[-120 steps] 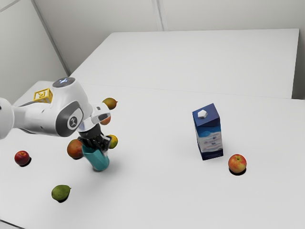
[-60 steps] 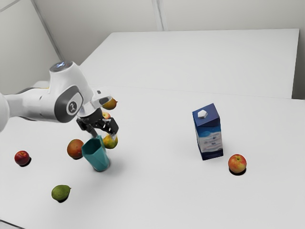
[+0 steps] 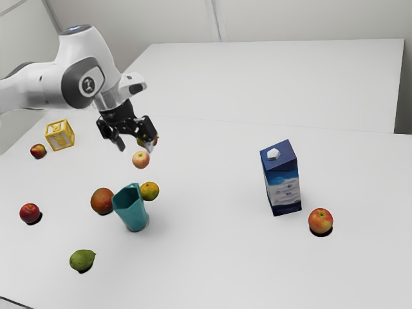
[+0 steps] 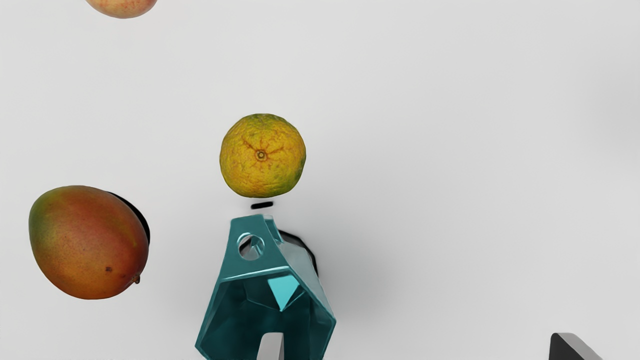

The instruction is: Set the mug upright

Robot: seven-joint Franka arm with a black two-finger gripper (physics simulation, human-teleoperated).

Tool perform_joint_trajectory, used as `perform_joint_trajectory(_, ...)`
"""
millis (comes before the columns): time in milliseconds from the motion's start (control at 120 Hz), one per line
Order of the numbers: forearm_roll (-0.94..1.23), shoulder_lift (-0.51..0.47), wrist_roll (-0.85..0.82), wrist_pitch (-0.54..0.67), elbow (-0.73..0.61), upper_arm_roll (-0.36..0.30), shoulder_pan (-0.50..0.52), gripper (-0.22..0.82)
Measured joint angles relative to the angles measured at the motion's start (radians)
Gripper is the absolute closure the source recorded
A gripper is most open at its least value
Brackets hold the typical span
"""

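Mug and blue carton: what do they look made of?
Mug: glossy, maybe plastic or glazed ceramic, going by the bright highlights inside and along its rim; can't tell which. Blue carton: probably coated paperboard, low sheen, going by flat printed faces and straight edges.

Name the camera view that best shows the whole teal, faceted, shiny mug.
The exterior view: it shows the mug from open rim to base on the white table. The wrist view looks into its mouth, but the picture's edge crops it and one finger of the gripper covers part.
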Motion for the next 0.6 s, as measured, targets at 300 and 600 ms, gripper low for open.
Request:
perform_joint_trajectory(300,-0.001,0.078,-0.004,-0.184,0.218,-0.001,-0.005,0.02)
perform_joint_trajectory(600,0.010,0.117,-0.007,-0.275,0.348,0.105,-0.155,0.02)
